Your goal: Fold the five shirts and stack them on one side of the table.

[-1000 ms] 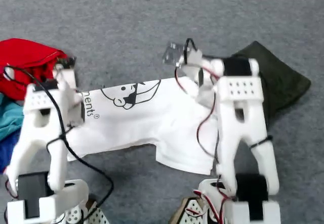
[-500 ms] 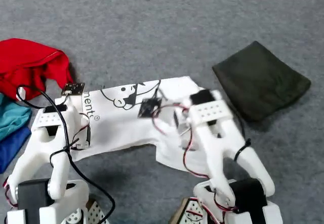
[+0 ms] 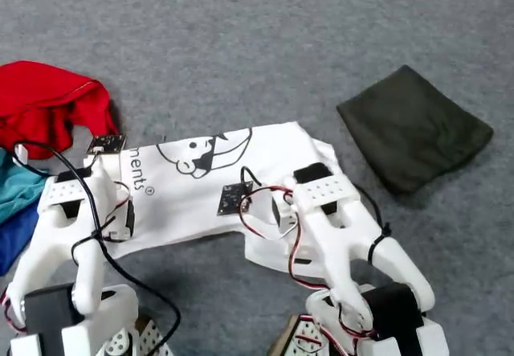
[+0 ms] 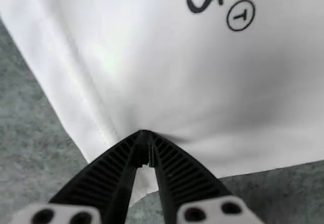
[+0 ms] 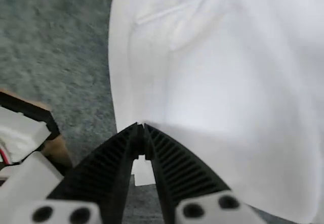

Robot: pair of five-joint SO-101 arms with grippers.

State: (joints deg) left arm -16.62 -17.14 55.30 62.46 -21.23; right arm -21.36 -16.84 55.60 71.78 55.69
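- High view: white shirt [image 3: 201, 183] lies spread mid-tabletop [image 3: 241, 51], print facing up.
- Left wrist view: left gripper [image 4: 146, 142], fingers [image 4: 116, 168] clamped together on the white shirt's edge.
- Right wrist view: right gripper [image 5: 139, 132], fingers [image 5: 109, 161] closed together on the same shirt.
- Dark green shirt [image 3: 414, 127] lies folded, apart from the white one.
- Red shirt [image 3: 48, 103], teal shirt [image 3: 16, 191] and blue shirt [image 3: 12, 235] are bunched at the opposite edge.
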